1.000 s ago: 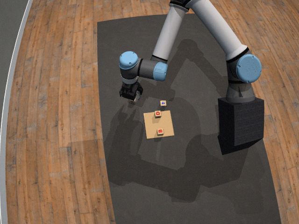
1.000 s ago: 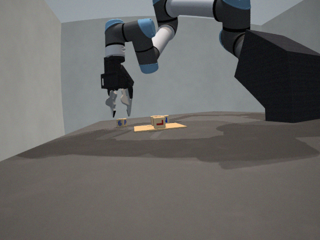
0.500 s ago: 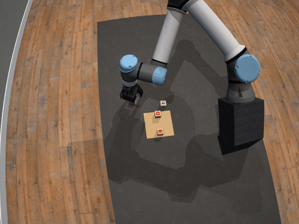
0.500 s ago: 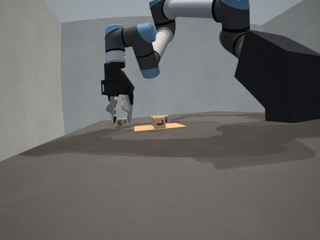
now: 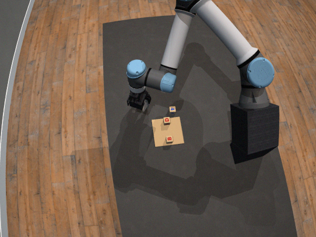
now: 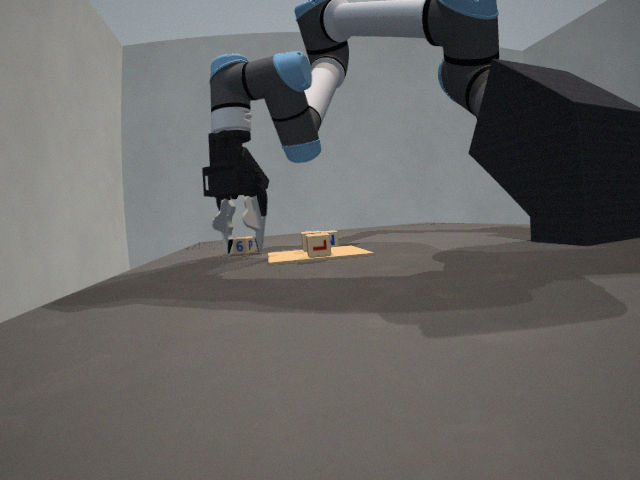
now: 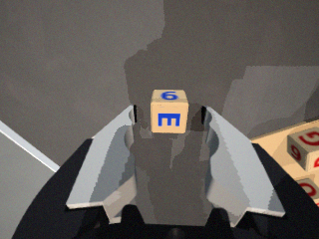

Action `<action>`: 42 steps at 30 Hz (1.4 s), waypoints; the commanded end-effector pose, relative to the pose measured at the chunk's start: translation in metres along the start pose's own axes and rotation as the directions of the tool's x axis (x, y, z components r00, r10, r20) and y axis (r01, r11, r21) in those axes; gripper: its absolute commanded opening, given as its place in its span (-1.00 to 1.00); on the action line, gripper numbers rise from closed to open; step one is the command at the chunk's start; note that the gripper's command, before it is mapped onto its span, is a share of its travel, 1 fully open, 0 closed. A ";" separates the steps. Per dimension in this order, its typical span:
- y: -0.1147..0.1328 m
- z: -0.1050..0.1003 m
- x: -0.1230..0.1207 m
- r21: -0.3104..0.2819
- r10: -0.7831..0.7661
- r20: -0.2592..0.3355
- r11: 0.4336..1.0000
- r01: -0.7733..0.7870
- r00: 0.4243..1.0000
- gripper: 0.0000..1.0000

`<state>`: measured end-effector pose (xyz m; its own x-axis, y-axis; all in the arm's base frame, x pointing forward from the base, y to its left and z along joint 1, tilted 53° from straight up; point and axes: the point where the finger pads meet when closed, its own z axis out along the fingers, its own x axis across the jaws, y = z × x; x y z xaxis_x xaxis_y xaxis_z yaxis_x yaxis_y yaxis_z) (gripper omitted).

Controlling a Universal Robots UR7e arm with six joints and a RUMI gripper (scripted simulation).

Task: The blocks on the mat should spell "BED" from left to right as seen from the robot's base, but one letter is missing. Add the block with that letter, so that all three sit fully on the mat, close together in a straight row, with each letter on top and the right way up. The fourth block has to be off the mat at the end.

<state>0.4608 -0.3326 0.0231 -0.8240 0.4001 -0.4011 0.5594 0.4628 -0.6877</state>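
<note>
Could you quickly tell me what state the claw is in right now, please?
Claw: open, down around the E block, fingers not yet closed on it.

The bench [image 5: 204, 178] wears a matt dark grey top, faintly grained like rubber sheet or felt. Around it lies a wood plank floor [image 5: 56, 114], worn and satin. The mat [image 5: 176, 130] looks like pale, smooth unvarnished wood or card. The E block [image 7: 169, 112] is light wood with painted blue characters. The tool [image 7: 169, 117] has flat, smooth fingers of matt light grey metal on a black plastic body.
</note>
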 end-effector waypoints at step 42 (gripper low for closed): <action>0.000 0.000 0.000 0.000 0.000 0.001 1.000 0.000 1.000 -0.83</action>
<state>0.4608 -0.3327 0.0230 -0.8241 0.4000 -0.4012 0.5594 0.4628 -0.6877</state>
